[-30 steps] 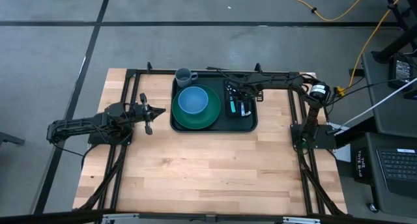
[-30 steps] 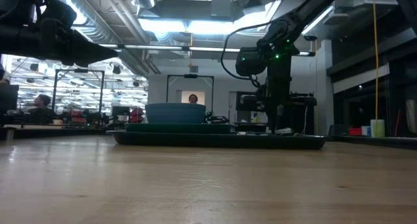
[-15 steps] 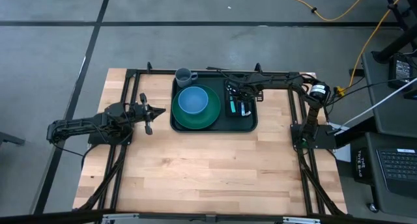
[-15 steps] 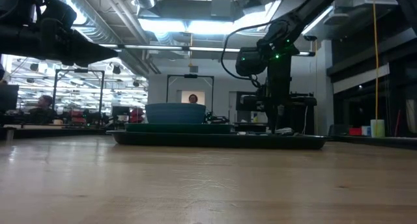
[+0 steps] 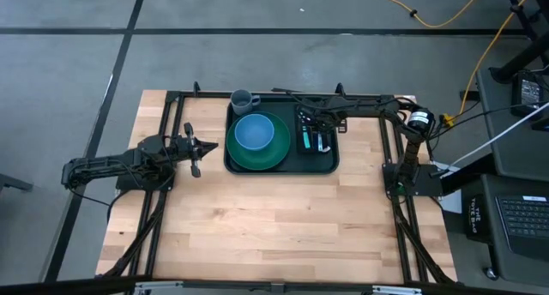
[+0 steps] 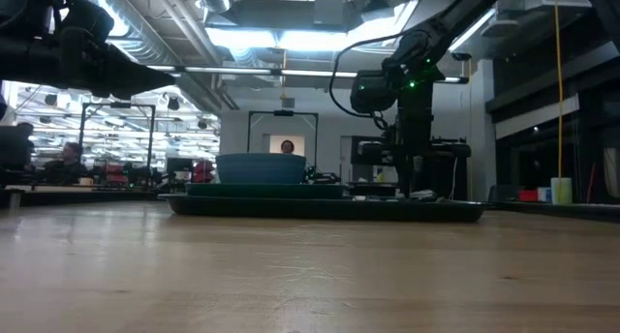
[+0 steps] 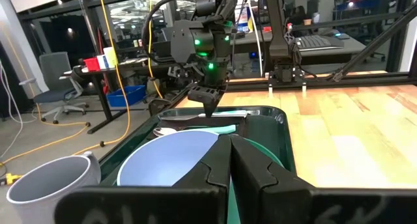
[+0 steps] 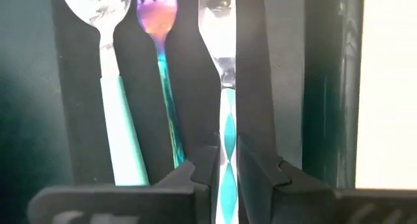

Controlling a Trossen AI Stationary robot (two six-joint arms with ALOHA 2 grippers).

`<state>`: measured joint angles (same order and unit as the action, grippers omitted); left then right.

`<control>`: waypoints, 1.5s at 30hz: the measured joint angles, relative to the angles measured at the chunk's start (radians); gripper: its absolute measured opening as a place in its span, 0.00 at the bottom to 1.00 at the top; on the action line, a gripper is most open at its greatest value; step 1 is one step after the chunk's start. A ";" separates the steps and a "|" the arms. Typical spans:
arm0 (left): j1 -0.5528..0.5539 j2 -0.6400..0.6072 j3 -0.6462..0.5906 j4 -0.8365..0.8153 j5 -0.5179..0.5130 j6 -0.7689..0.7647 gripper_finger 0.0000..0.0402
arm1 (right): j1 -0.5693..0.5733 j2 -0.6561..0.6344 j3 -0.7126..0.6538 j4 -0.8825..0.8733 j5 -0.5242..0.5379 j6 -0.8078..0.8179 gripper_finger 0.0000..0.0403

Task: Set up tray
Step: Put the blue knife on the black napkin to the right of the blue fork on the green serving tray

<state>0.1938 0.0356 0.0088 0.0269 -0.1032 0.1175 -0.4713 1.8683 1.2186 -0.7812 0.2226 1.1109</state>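
Pale wood surface (image 5: 283, 218) carried the tray (image 5: 328, 162) at upper centre, rigid, light and slick, likely best gripped by its raised rim. Right gripper (image 8: 226, 160) fingers stood narrowly around the knife (image 8: 223, 87); left gripper (image 5: 196, 147) waited left, fingers closed.

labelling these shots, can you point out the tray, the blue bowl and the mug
tray (image 5: 330, 163), high view, bare surface near its right front corner
blue bowl (image 5: 254, 133), high view, middle of its inside
mug (image 5: 242, 99), high view, its open top, just past the tray's far left corner
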 joint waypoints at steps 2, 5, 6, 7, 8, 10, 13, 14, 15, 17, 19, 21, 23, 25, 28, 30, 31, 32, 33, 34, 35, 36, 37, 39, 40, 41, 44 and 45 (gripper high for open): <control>0.000 0.000 0.000 0.000 0.000 0.000 0.01 | 0.000 0.000 0.000 0.009 -0.001 -0.018 0.13; 0.000 0.000 0.000 0.000 0.000 0.000 0.01 | 0.000 0.000 0.000 0.011 -0.002 -0.020 0.13; 0.000 0.000 0.000 0.000 0.000 0.000 0.01 | 0.000 0.000 0.000 0.014 -0.003 -0.020 0.13; 0.000 0.000 0.000 0.000 0.000 0.000 0.01 | 0.000 0.000 0.000 0.015 -0.003 -0.020 0.13; 0.000 0.000 0.000 0.000 0.000 0.000 0.01 | 0.000 0.000 0.000 0.015 -0.003 -0.020 0.13; 0.000 0.000 0.000 0.000 0.000 0.000 0.01 | 0.000 0.000 0.000 0.014 -0.003 -0.020 0.13; 0.000 0.000 0.000 0.000 0.000 0.000 0.01 | 0.000 0.000 0.000 0.014 -0.003 -0.021 0.13; 0.000 0.000 0.000 0.000 0.000 0.000 0.01 | 0.000 0.000 0.000 0.014 -0.003 -0.021 0.13; 0.000 0.000 0.000 0.000 0.000 0.000 0.01 | 0.000 0.000 0.000 0.014 -0.003 -0.022 0.13; 0.000 0.000 0.000 0.000 0.000 0.000 0.01 | 0.000 0.000 0.000 0.014 -0.003 -0.022 0.13; 0.000 0.000 0.000 0.000 0.000 0.000 0.01 | 0.000 0.000 0.000 0.014 -0.002 -0.021 0.13; 0.000 0.000 0.000 0.000 0.000 0.000 0.01 | 0.000 0.000 0.000 0.014 -0.001 -0.021 0.13; 0.000 0.000 0.000 0.000 0.000 0.000 0.01 | 0.000 0.000 0.000 0.014 0.000 -0.021 0.13; 0.000 0.000 0.000 0.000 0.000 0.000 0.01 | 0.000 0.000 0.000 0.014 0.001 -0.021 0.13; 0.000 0.000 0.000 0.000 0.000 0.000 0.01 | 0.000 0.000 0.000 0.014 0.002 -0.021 0.13; 0.000 0.000 0.000 0.000 0.000 0.000 0.01 | 0.000 0.000 0.000 0.014 0.005 -0.021 0.13; 0.000 0.000 0.000 0.000 0.000 0.000 0.01 | 0.000 0.000 0.000 0.014 0.005 -0.023 0.13; 0.000 0.000 0.000 0.000 0.000 0.000 0.01 | 0.000 0.000 0.000 0.014 0.006 -0.027 0.13; 0.000 0.000 0.000 0.000 0.000 0.000 0.01 | 0.000 0.000 0.000 0.014 0.009 -0.037 0.13; 0.000 0.000 0.000 0.000 0.000 0.000 0.01 | 0.000 0.000 0.000 0.014 0.012 -0.043 0.13; 0.000 0.000 0.000 0.000 0.000 0.000 0.01 | 0.000 0.000 0.000 0.014 0.012 -0.044 0.13; 0.000 0.000 0.000 0.000 0.000 0.000 0.01 | 0.000 0.000 0.000 0.014 0.012 -0.044 0.13; 0.000 0.000 0.000 0.000 0.000 0.000 0.01 | 0.000 0.000 0.000 0.014 0.012 -0.045 0.13; 0.000 0.000 0.000 0.000 0.000 0.000 0.01 | 0.000 0.000 0.000 0.014 0.012 -0.045 0.13; 0.000 0.000 0.000 0.000 0.000 0.000 0.01 | 0.000 0.000 0.000 0.014 0.012 -0.045 0.13; 0.000 0.000 0.000 0.000 0.000 0.000 0.01 | 0.000 0.000 0.000 0.014 0.012 -0.045 0.13; 0.000 0.000 0.000 0.000 0.000 0.000 0.01 | 0.000 -0.001 0.000 0.014 0.012 -0.042 0.13; 0.000 0.000 0.000 0.000 0.000 0.000 0.01 | 0.000 -0.001 0.000 0.014 0.012 -0.042 0.13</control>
<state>0.1940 0.0354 0.0087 0.0269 -0.1032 0.1177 -0.4713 1.8675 1.2186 -0.7670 0.2344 1.0687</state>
